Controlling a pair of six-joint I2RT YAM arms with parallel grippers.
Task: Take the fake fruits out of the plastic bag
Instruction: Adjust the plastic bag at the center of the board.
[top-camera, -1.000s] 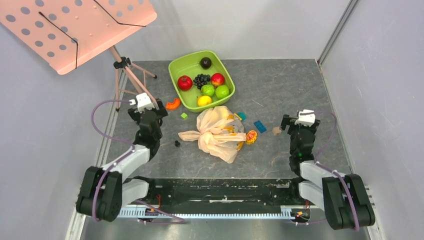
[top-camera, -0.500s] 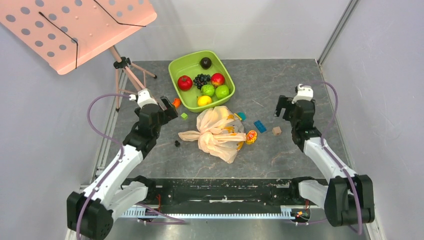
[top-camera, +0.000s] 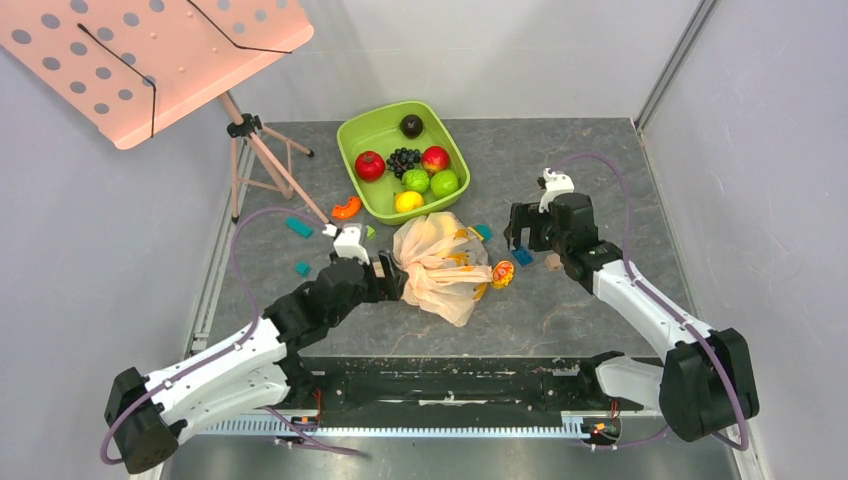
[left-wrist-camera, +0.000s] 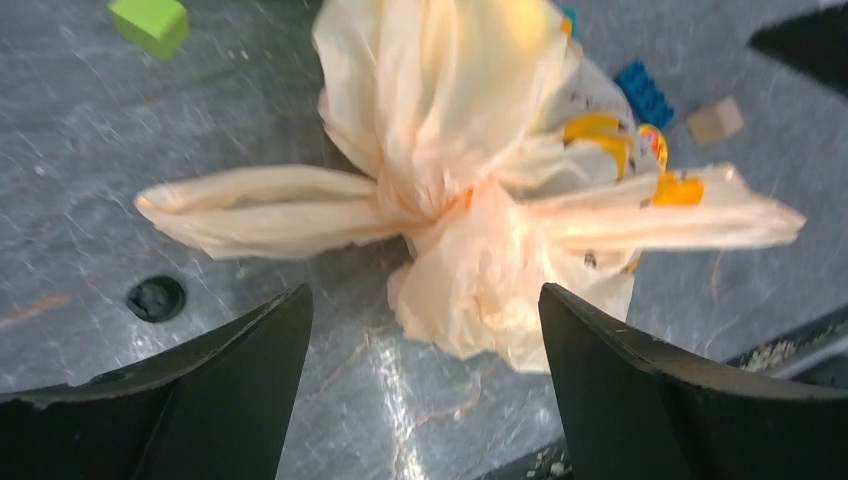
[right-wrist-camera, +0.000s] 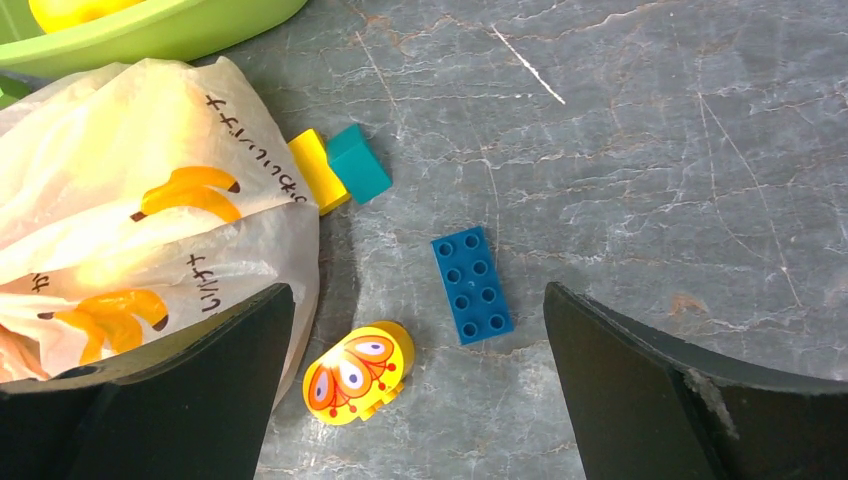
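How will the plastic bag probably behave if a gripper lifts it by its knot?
Probably floppy: the plastic bag is thin, crinkled film. It would likely sag under the knot, since its rounded bulges suggest something inside. The smooth film may also slip in a light grip.

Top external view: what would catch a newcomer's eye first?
The knotted, crinkly peach-beige plastic bag lies in the middle, with the open left tool close beside it. Behind it sits a bright green plastic tub of glossy fruits, and a pink perforated music stand fills the upper left corner.
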